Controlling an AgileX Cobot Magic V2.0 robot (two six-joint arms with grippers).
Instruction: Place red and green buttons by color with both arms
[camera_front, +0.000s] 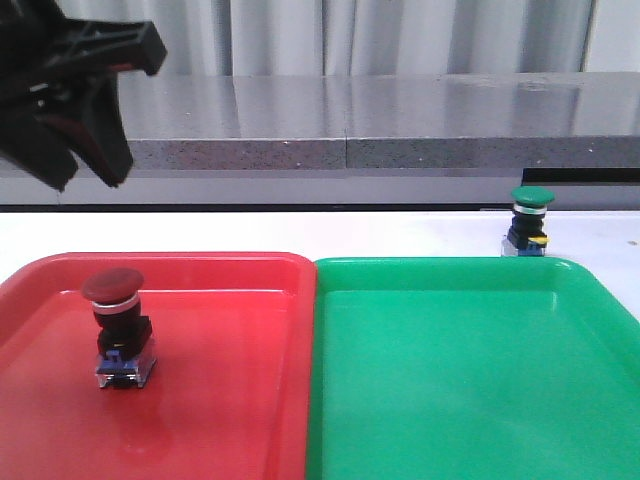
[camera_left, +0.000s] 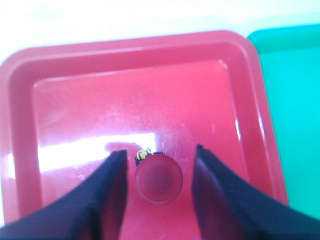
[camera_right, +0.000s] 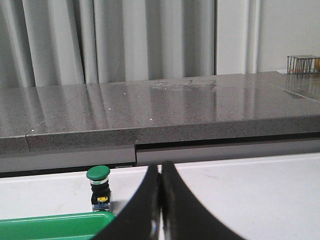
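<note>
The red button (camera_front: 118, 328) stands upright in the red tray (camera_front: 200, 259), left of its middle. My left gripper (camera_front: 90, 180) hangs open and empty high above it at the far left. In the left wrist view the red button's cap (camera_left: 159, 177) lies below and between the spread fingers of that gripper (camera_left: 159, 151), untouched. The green button (camera_front: 530, 222) stands upright on the white table, just beyond the far right edge of the green tray (camera_front: 450, 263). My right gripper (camera_right: 161, 166) is shut and empty; the green button (camera_right: 98, 187) stands ahead of it to one side.
The red tray (camera_left: 125, 45) and the green tray (camera_left: 295, 100) sit side by side at the table's front. A grey stone ledge (camera_front: 380, 120) runs along the back of the table. The green tray's corner (camera_right: 50, 225) shows in the right wrist view.
</note>
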